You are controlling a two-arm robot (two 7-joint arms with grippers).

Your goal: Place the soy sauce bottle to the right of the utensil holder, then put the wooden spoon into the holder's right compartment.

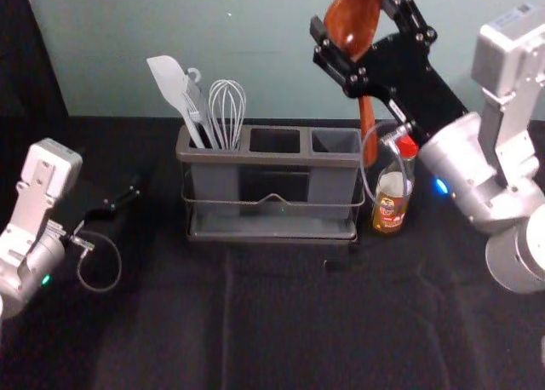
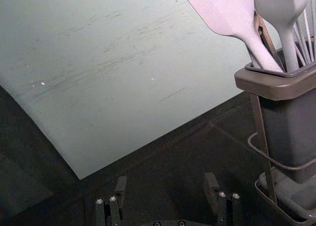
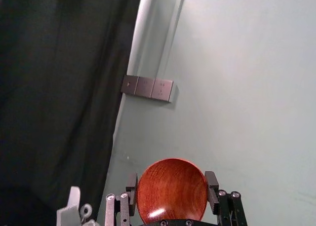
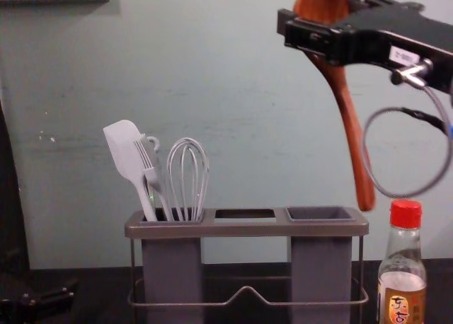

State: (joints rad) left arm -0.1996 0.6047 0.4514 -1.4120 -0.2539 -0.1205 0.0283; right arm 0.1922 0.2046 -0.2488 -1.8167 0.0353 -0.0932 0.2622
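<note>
Chest view: wooden spoon [image 4: 345,108] up high in the right gripper [image 1: 350,14], bowl end on top, handle down!
Glossy red-brown, its round bowl is pinched between the fingers; the long axis runs steeply, slanting robot-right as it drops, handle tip near the right end of the utensil holder [image 4: 248,228]. Red-capped soy sauce bottle [image 4: 402,281] stands upright on the tabletop [image 1: 272,322], right of the holder, and over on the holder's left, the left gripper [image 1: 128,196] is spread wide.

Arms, 2: right claw [image 1: 348,8] raised high, reaching inward, jaws gripping; left claw [image 1: 132,192] low, jaws spread wide apart.
</note>
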